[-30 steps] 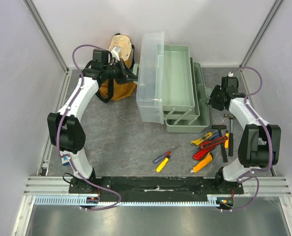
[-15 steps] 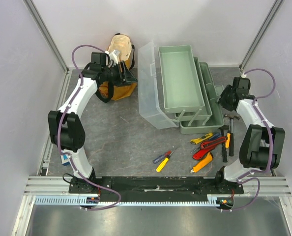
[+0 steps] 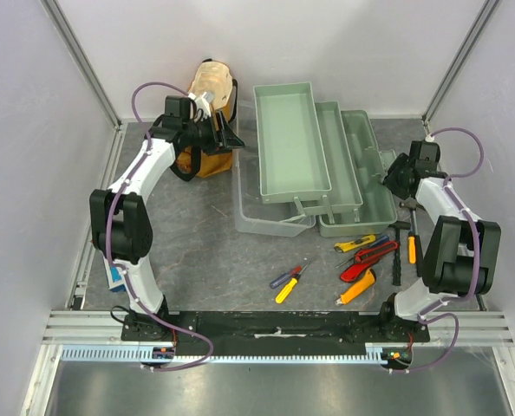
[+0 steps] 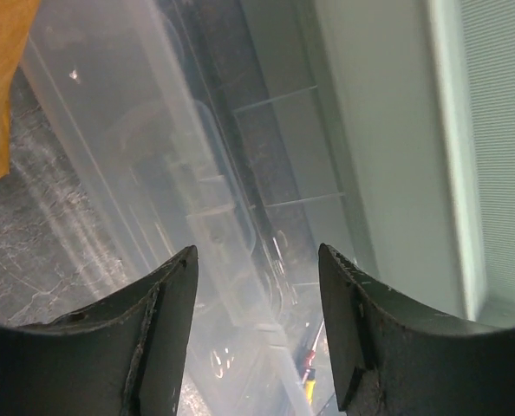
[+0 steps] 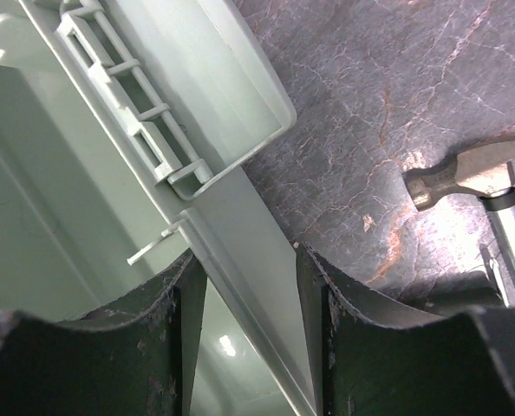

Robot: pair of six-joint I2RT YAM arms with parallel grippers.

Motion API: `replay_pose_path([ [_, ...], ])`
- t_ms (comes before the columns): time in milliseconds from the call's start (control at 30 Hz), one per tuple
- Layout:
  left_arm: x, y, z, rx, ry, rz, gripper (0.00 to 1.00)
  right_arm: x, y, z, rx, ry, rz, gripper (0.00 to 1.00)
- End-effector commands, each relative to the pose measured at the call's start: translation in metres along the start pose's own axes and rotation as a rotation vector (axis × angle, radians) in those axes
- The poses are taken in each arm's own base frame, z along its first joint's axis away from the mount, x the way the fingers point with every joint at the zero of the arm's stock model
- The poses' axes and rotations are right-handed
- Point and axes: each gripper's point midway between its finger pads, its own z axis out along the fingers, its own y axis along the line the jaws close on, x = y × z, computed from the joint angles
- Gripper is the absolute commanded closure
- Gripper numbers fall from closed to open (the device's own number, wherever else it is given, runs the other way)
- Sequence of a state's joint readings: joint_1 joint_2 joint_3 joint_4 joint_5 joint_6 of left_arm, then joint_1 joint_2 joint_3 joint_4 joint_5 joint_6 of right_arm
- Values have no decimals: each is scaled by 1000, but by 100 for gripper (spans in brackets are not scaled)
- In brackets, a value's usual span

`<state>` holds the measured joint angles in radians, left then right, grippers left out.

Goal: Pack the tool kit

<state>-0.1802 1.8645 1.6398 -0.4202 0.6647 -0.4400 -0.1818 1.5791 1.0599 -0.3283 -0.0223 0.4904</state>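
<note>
With right claw (image 5: 249, 260) clamps the right-hand wall of the toolbox (image 3: 368, 178), mid-table (image 3: 214, 251), probably to steady it with trays (image 3: 292, 143) fanned open. With left claw (image 4: 257, 256) hangs released and empty over the clear lid (image 3: 262, 217), folded down flat. Leaves hand tools (image 3: 366, 260) unpacked nearby.

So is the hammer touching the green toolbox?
Apart. In the right wrist view, bare table lies between the head of the hammer and the rim of the toolbox.
</note>
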Motion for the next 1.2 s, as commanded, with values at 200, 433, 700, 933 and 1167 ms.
replay_pose_path([
  [200, 18, 24, 14, -54, 24, 42, 39, 1, 3, 11, -30, 1, 28, 48],
  [433, 27, 19, 27, -129, 81, 158, 31, 6, 15, 15, -98, 29, 37, 48],
  [700, 29, 48, 28, -372, 150, 187, 57, 13, 33, 15, -148, 48, 13, 48],
  [933, 8, 55, 25, -458, 107, 199, 98, 22, 54, 18, -184, 69, -25, 56],
  [1167, -14, 66, 28, -527, 40, 167, 98, 16, 68, 25, -204, 59, -31, 63],
])
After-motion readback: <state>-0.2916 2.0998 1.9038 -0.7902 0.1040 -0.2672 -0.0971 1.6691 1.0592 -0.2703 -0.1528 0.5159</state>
